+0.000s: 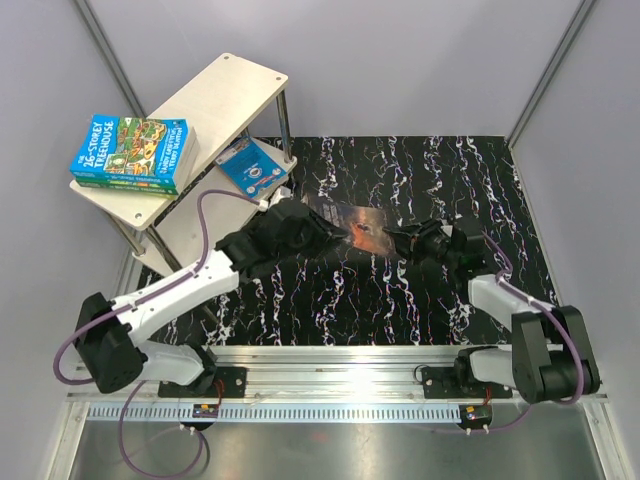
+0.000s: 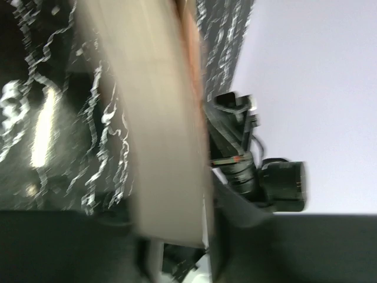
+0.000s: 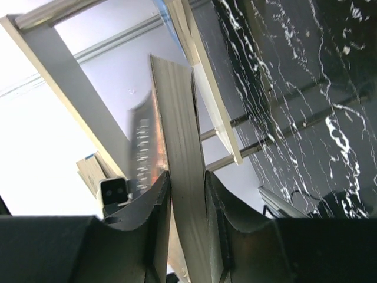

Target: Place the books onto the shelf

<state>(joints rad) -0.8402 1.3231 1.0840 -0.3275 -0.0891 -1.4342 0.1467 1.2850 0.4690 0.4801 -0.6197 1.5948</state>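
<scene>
The right gripper [image 3: 187, 177] clamped the dark book [image 1: 350, 222]; the left gripper's [image 1: 290, 218] hold on its left end was unclear. The green books [image 1: 135, 152] and a blue book [image 1: 250, 165] sat on the shelf [image 1: 230, 90], with only the dark one left to place.

Top board of shelf [image 1: 235, 90]: far half bare, near end taken by stack of Treehouse books [image 1: 135, 152]. Lower tier: blue book [image 1: 252, 165] at far end, left arm [image 1: 185, 285] crosses its front. Counter [image 1: 450, 180] open behind dark book [image 1: 350, 222].

Green-blue books [image 1: 133, 152], dark book [image 1: 345, 215], black white-veined table [image 1: 420, 300].
</scene>
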